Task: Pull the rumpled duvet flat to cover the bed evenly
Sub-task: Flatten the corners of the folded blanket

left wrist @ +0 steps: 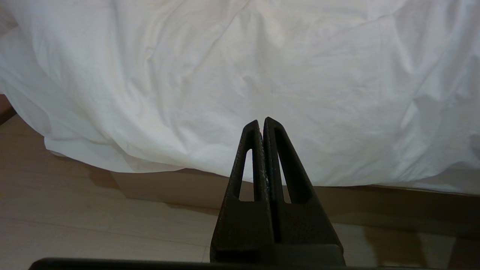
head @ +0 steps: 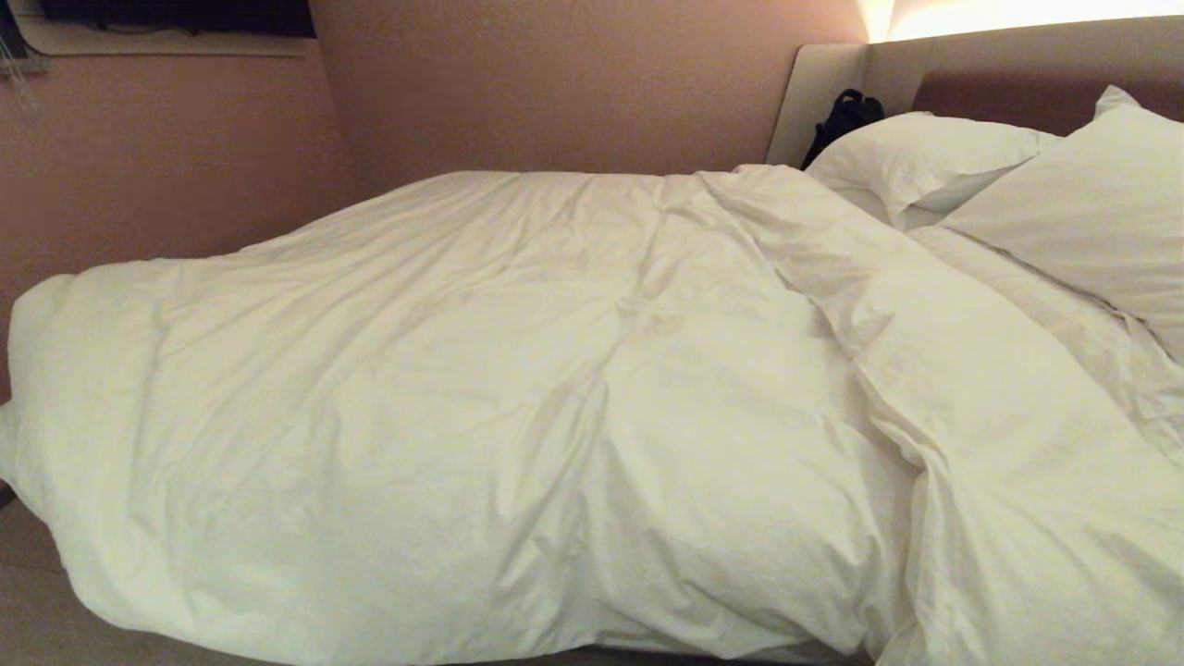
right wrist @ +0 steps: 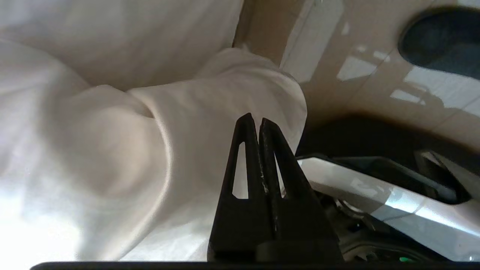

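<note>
Pink wall [head: 555, 83], rumpled duvet [head: 518, 398], no writing

A low bed with a padded beige headboard [head: 925, 65] carries a rumpled puffy white duvet [head: 518, 388] and two white pillows [head: 925, 157].

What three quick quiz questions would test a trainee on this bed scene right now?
1. True or false: the left claw is shut on nothing.
2. What lies by the headboard: A pillows, B towels, C books?
3. Fill in: the duvet hangs over the bed's near edge toward the ____.

Key: 1 true; 2 A, pillows; 3 floor.
</note>
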You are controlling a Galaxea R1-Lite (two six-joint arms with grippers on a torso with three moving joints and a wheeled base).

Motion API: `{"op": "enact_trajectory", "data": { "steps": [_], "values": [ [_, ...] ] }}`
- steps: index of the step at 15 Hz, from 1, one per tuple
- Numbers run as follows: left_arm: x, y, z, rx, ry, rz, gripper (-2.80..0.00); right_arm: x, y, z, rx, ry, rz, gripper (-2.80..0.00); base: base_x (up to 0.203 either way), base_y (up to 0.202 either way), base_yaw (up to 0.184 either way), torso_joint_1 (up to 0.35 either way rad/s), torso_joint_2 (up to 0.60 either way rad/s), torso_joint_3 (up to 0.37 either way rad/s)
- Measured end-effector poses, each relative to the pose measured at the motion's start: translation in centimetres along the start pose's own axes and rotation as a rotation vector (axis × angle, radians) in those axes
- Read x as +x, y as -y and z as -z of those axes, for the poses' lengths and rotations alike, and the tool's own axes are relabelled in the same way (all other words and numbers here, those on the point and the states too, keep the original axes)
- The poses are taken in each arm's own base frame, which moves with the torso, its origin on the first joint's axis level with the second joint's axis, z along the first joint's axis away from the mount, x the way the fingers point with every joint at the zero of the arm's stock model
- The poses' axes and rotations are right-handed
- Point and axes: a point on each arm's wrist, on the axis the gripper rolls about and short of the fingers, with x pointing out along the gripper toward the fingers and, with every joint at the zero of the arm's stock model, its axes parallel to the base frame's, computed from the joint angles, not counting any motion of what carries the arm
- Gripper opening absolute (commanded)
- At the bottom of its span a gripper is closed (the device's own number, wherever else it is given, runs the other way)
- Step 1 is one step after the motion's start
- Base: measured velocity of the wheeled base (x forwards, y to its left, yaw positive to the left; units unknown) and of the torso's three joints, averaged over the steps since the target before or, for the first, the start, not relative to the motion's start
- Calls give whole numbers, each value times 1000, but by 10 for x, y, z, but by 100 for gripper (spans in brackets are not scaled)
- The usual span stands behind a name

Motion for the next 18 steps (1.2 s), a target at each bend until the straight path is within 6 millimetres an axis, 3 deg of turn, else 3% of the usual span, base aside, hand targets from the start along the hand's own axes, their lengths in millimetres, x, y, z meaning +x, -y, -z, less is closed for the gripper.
{"op": "enact_trajectory", "data": {
  "steps": [5, 6, 18],
  "values": [
    [0, 0, 0, 0, 0, -1, -280, 2, 1, 1, 16, -25, 7, -280, 0, 0, 0, 0, 0, 0],
    [0, 0, 0, 0, 0, -1, -280, 3, 2, 1, 19, -26, 8, 0, 0, 0, 0, 0, 0, 0],
    [0, 0, 0, -1, 0, 0, -280, 3, -6, 0, 70, -86, 36, 0, 0, 0, 0, 0, 0, 0]
  ]
}}
